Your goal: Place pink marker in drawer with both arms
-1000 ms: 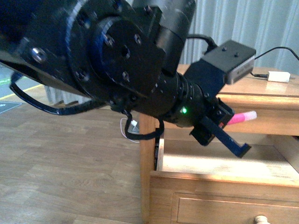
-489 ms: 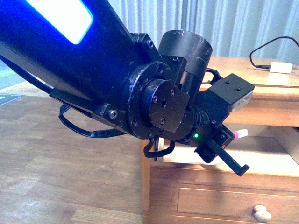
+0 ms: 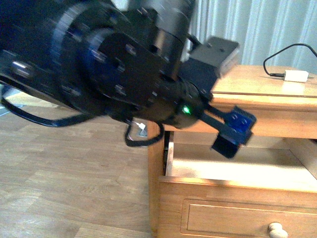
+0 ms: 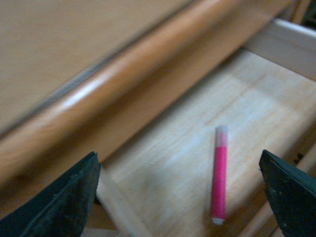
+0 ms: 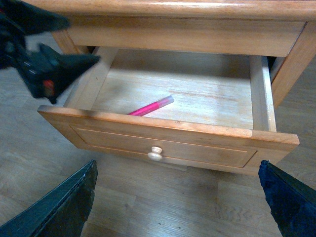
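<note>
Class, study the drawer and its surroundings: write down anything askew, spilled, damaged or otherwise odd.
Nothing stands out. The marker lies flat on the floor of the open drawer, slanted to its front, which is harmless. No spill or damage shows on the wood.

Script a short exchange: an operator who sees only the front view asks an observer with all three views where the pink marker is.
Operator: The left arm blocks my view. Where is the pink marker?
Observer: It lies flat on the floor of the open drawer.
Operator: Is the left tool gripping it?
Observer: No. The left tool is open and empty; nothing touches the marker.
</note>
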